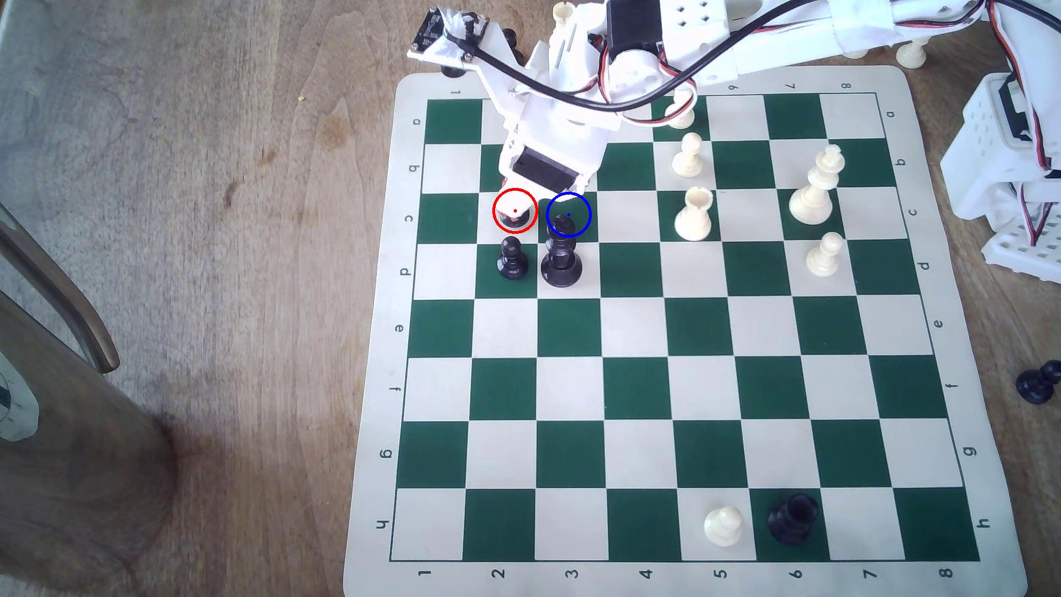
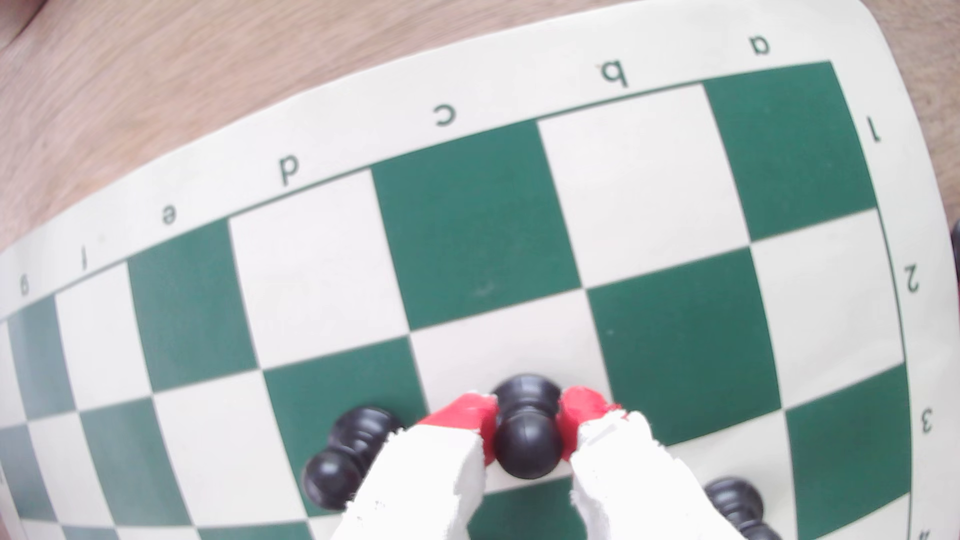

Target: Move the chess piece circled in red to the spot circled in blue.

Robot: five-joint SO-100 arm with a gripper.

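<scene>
Wrist view: tool point(image 2: 527, 433) clenched on the black pawn point(image 2: 527, 446), red pads point(image 2: 470, 415) either side of its collar, base on the cream c2 square. Neighbour pawn point(image 2: 348, 457) just beside. Exterior view: blue-ringed square point(image 1: 577, 201) adjoins on that view's right; tall black piece point(image 1: 561, 261) crowds its near edge, so lift first, little room

Claw point(image 2: 527, 439) with red-tipped white fingers point(image 2: 470, 415) closed on each side of black pawn point(image 2: 527, 441), gripping just below its ball head; pawn base sits on a cream square of the board point(image 2: 644, 171). Second black pawn point(image 2: 348, 457) just beside one finger, on a green square, not touching. Another black piece point(image 2: 735, 501) near the other finger, partly cut off at frame edge
</scene>
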